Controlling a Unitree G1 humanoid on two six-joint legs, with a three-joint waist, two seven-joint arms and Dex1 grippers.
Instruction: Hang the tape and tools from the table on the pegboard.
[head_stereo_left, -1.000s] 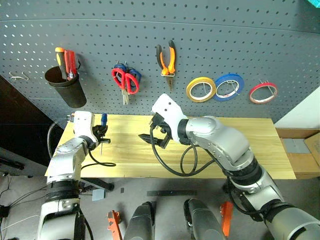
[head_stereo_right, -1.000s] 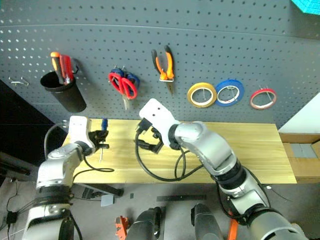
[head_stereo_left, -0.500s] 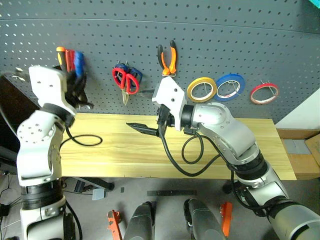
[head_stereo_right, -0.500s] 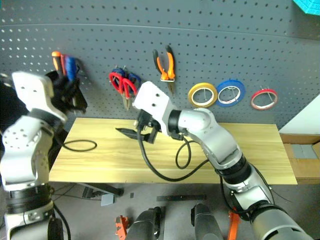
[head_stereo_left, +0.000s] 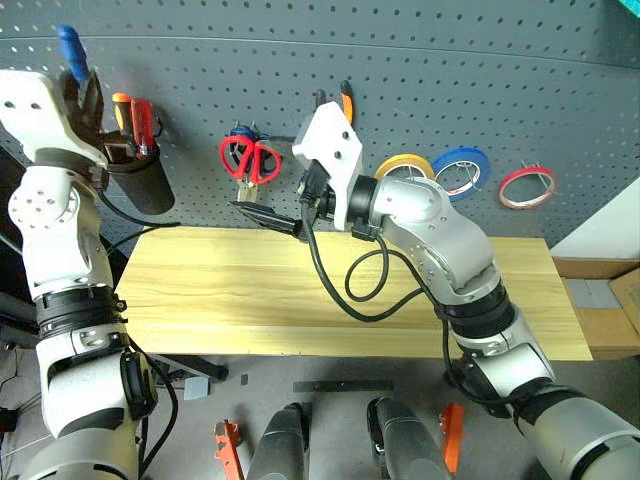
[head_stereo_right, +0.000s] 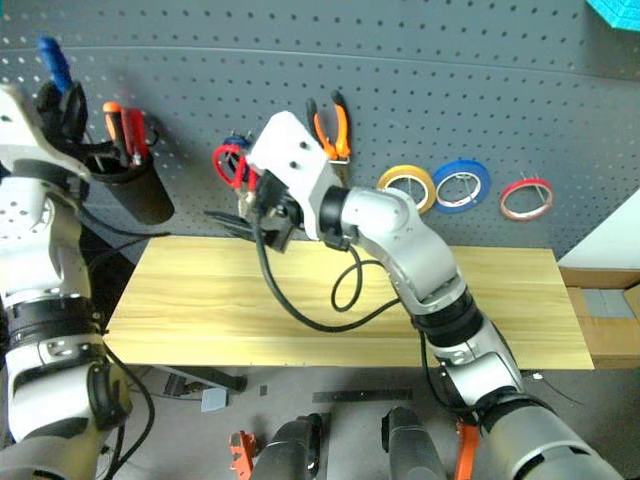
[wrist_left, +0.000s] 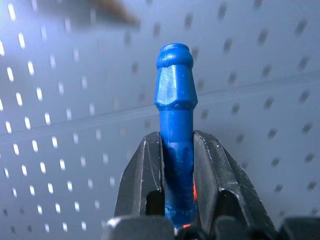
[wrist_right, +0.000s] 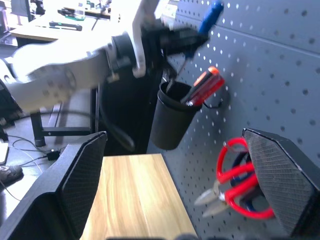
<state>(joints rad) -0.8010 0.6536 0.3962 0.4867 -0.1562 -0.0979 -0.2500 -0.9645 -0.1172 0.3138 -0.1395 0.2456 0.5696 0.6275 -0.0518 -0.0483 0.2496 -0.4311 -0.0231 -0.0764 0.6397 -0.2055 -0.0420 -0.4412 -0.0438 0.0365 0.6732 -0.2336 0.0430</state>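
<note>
My left gripper (head_stereo_left: 84, 98) is shut on the blue-handled screwdriver (head_stereo_left: 70, 45), held high against the pegboard (head_stereo_left: 450, 80) at the far left. In the left wrist view both fingers (wrist_left: 142, 185) clamp the blue handle (wrist_left: 174, 100). Its thin shaft points down toward the mouth of a black cup (wrist_right: 175, 120). My right gripper (head_stereo_left: 275, 205) stands open and empty above the table (head_stereo_left: 250, 300), in front of the red-handled scissors (head_stereo_left: 250, 160). The orange-and-black pliers (head_stereo_right: 325, 125) hang partly behind it. The red ring of tape (head_stereo_left: 527, 186) hangs at the far right.
The black cup (head_stereo_left: 140, 185) on the board holds a red and an orange screwdriver (head_stereo_left: 135, 120). Blue-handled scissors hang behind the red ones. A yellow roll (head_stereo_left: 405, 172) and a blue roll (head_stereo_left: 460, 172) hang left of the red ring. Loose cables droop over the tabletop.
My left gripper has lifted the blue screwdriver from just above the table up to above the black cup, keeping it upright. My right gripper has risen a little toward the board.
</note>
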